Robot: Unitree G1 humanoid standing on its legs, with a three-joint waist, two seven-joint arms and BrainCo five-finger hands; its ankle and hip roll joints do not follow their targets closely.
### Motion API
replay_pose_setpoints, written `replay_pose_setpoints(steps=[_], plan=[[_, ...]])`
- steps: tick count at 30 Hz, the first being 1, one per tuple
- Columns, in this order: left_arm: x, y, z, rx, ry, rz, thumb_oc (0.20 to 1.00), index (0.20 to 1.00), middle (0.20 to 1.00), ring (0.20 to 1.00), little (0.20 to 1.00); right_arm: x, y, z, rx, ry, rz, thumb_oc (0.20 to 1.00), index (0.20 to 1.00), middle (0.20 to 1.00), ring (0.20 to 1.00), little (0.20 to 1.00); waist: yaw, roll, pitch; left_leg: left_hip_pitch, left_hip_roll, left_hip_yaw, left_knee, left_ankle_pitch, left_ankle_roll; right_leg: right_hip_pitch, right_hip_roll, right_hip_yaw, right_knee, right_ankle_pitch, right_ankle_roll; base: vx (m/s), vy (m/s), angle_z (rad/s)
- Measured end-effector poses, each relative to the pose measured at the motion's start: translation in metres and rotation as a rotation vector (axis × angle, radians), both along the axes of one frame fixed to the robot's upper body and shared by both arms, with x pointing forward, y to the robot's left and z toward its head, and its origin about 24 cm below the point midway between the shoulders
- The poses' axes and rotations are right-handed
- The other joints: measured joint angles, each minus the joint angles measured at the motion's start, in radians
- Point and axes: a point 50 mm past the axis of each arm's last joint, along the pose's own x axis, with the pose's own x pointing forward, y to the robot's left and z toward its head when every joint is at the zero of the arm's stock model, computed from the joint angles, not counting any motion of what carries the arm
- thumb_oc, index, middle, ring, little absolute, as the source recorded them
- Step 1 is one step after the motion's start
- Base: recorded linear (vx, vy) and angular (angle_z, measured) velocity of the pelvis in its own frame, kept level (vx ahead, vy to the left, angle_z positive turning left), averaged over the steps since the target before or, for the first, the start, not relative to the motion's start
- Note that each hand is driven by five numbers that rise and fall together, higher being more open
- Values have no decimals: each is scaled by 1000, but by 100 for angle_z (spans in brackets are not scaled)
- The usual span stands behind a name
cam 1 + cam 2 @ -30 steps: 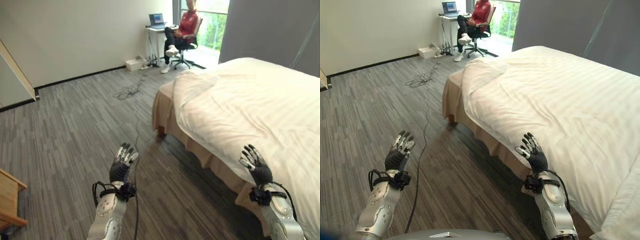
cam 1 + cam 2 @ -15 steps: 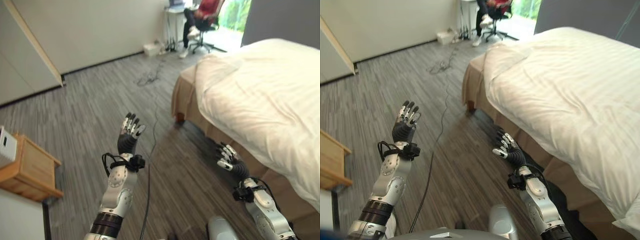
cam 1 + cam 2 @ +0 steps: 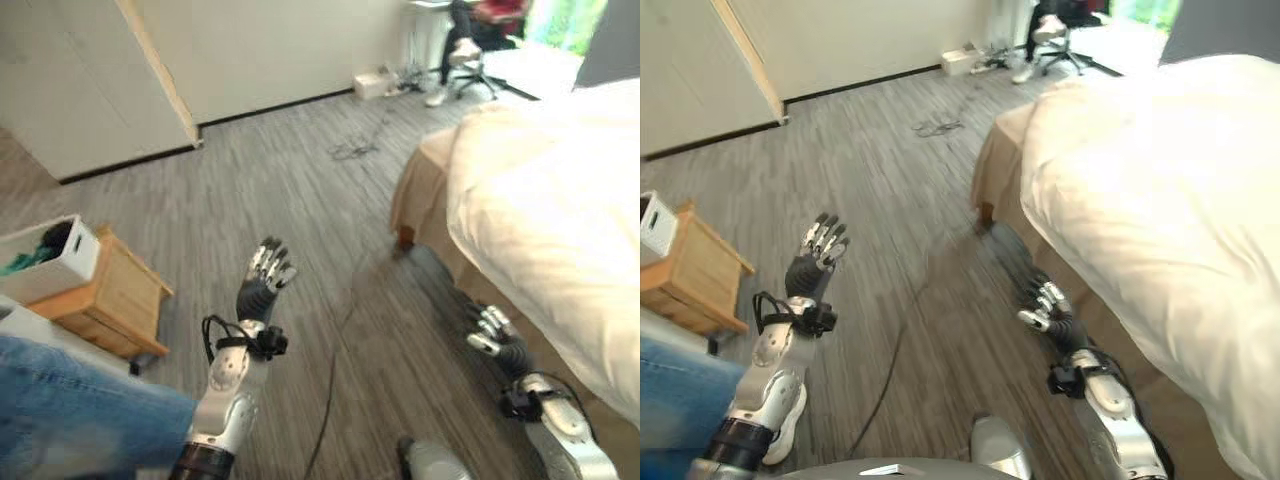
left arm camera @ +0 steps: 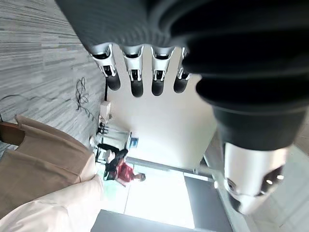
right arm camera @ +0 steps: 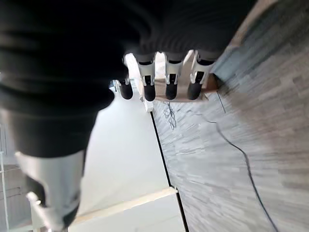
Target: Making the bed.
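Lying along the right of the frame, bed runs its long axis toward lower right, with duvet covering it. Right hand, fingers relaxed and empty, is near its edge; left hand, spread and raised, is well apart at centre-left. View has swung left since earlier frames; a wooden stand now shows at left.
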Motion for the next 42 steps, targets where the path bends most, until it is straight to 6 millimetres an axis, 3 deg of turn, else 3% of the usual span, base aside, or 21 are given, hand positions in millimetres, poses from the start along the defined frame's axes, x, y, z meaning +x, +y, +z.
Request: replay_pose_setpoints(steps=[3, 4, 7, 8, 9, 12, 14, 16, 17, 19, 22, 24, 26, 27, 30, 32, 35, 37, 39, 40, 42], plan=[[-2, -2, -8, -15, 40, -24, 1000, 1000, 1000, 1000, 1000, 0, 0, 1, 10, -6, -8, 1000, 1000, 1000, 1000, 1000, 36, -33, 8, -154, 1, 7, 213, 92, 75, 64, 3, 24, -46, -6, -26, 320, -67, -16], [-7, 6, -15, -9, 73, 5, 1000, 1000, 1000, 1000, 1000, 8, 4, 4, 21, -26, -11, 1000, 1000, 1000, 1000, 1000, 81, -91, 37, -159, 31, 38, 48, 92, 88, 120, -8, 75, -110, 1, -42, 416, 12, -79], [-10, 12, -25, -8, 119, 20, 1000, 1000, 1000, 1000, 1000, 9, 5, 10, 28, -54, -15, 1000, 1000, 1000, 1000, 1000, 91, -102, 44, -131, 110, 80, -317, 107, 99, 211, -3, 86, -194, 23, -31, 388, 93, -32], [-11, 12, -25, -6, 118, 18, 1000, 1000, 1000, 1000, 1000, 8, 4, 11, 23, -60, -14, 1000, 1000, 1000, 1000, 1000, 92, -97, 43, -100, 123, 104, -572, 129, 112, 243, -6, 96, -228, -4, -17, 427, 122, -7], [-10, 11, -24, -8, 114, 17, 1000, 1000, 1000, 1000, 1000, 9, 3, 11, 21, -64, -17, 1000, 1000, 1000, 1000, 1000, 89, -82, 42, -67, 108, 102, -733, 158, 103, 253, -9, 104, -240, 3, -17, 463, 104, -27], [-8, 10, -23, -16, 105, 17, 1000, 1000, 1000, 1000, 1000, 6, 4, 5, 9, -34, -4, 1000, 1000, 1000, 1000, 1000, 101, -40, 41, -51, 34, 3, -921, 207, 101, 300, -22, 160, -278, -26, 10, 470, 54, -40], [-2, 8, -8, -25, 40, 15, 1000, 1000, 1000, 1000, 1000, 2, 5, -4, -5, 8, 22, 1000, 1000, 1000, 1000, 1000, 148, -14, 46, -39, -12, -59, -905, 278, 67, 329, -51, 243, -296, -57, 53, 522, 64, -100], [2, 11, 7, -30, -33, 28, 1000, 1000, 1000, 1000, 1000, 0, 8, -6, -15, 17, 49, 1000, 1000, 1000, 1000, 1000, 150, -38, 51, -31, -38, 11, -848, 287, 67, 338, -100, 278, -277, -78, 76, 372, 97, -101], [5, 13, 20, -24, -91, 32, 1000, 1000, 1000, 1000, 1000, -4, 9, -7, -17, 26, 56, 1000, 1000, 1000, 1000, 1000, 155, -67, 69, -15, -37, 82, -817, 310, 99, 339, -117, 299, -232, -97, 106, 435, 157, -91], [7, 15, 26, -7, -114, 29, 1000, 1000, 1000, 1000, 1000, -7, 14, -11, 13, 34, 47, 1000, 1000, 1000, 1000, 1000, 163, -101, 62, -2, -43, 123, -804, 296, 132, 313, -131, 306, -192, -102, 110, 451, 172, -82], [13, 11, 31, 7, -128, 7, 1000, 1000, 1000, 1000, 1000, 0, 22, -5, 34, -2, 51, 1000, 1000, 1000, 1000, 1000, 163, -135, 58, 2, -39, 186, -752, 231, 188, 266, -136, 329, -93, -104, 122, 431, 159, -70], [18, 4, 36, 6, -143, -10, 1000, 1000, 1000, 1000, 1000, 13, 32, 3, 51, -50, 69, 1000, 1000, 1000, 1000, 1000, 156, -109, 74, 66, -28, 225, -791, 226, 207, 127, -96, 349, 234, -108, 191, 470, 279, -55], [21, 0, 43, 7, -174, -16, 1000, 1000, 1000, 1000, 1000, 14, 36, 6, 57, -61, 85, 1000, 1000, 1000, 1000, 1000, 136, -101, 79, 134, -55, 228, -820, 204, 249, -2, -113, 314, 521, -47, 258, 464, 330, -13], [18, 1, 43, 4, -175, -5, 1000, 1000, 1000, 1000, 1000, 13, 36, 5, 57, -60, 82, 1000, 1000, 1000, 1000, 1000, 134, -89, 82, 188, -61, 245, -847, 212, 265, -56, -147, 219, 617, -52, 232, 248, 149, -23], [18, 4, 46, 1, -188, 14, 1000, 1000, 1000, 1000, 1000, 11, 38, 6, 62, -59, 88, 1000, 1000, 1000, 1000, 1000, 131, -50, 96, 220, -52, 252, -866, 198, 264, -150, -155, 141, 608, -62, 189, 351, 147, -18], [14, 12, 44, 1, -179, 48, 1000, 1000, 1000, 1000, 1000, 9, 38, 4, 62, -49, 97, 1000, 1000, 1000, 1000, 1000, 111, -40, 99, 261, -39, 257, -901, 181, 253, -209, -153, 49, 412, -69, 161, 424, 56, -4], [9, 18, 35, 6, -144, 63, 1000, 1000, 1000, 1000, 1000, 3, 34, 0, 56, -26, 96, 1000, 1000, 1000, 1000, 1000, 79, -57, 100, 314, -29, 252, -918, 139, 231, -233, -129, 15, 215, -31, 153, 486, 2, 6], [6, 21, 26, 13, -105, 72, 1000, 1000, 1000, 1000, 1000, 3, 35, 0, 60, -27, 98, 1000, 1000, 1000, 1000, 1000, 83, -85, 81, 343, -21, 259, -917, 100, 190, -227, -100, -8, -48, 26, 154, 474, -46, -11], [6, 19, 21, 14, -78, 60, 1000, 1000, 1000, 1000, 1000, 1, 31, -3, 52, -11, 89, 1000, 1000, 1000, 1000, 1000, 67, -108, 66, 409, -13, 242, -918, 67, 135, -188, -98, -84, -125, 92, 131, 307, -65, 19], [5, 18, 20, 16, -73, 55, 1000, 1000, 1000, 1000, 1000, 0, 30, -5, 45, -2, 87, 1000, 1000, 1000, 1000, 1000, 65, -102, 62, 434, 6, 240, -915, 63, 129, -176, -83, -86, -119, 152, 123, 517, -166, 2], [7, 13, 24, 12, -91, 39, 1000, 1000, 1000, 1000, 1000, 1, 28, -7, 41, 5, 84, 1000, 1000, 1000, 1000, 1000, 68, -70, 50, 437, 65, 206, -827, 53, 104, -127, -19, -96, -115, 163, 92, 454, -245, 4]])
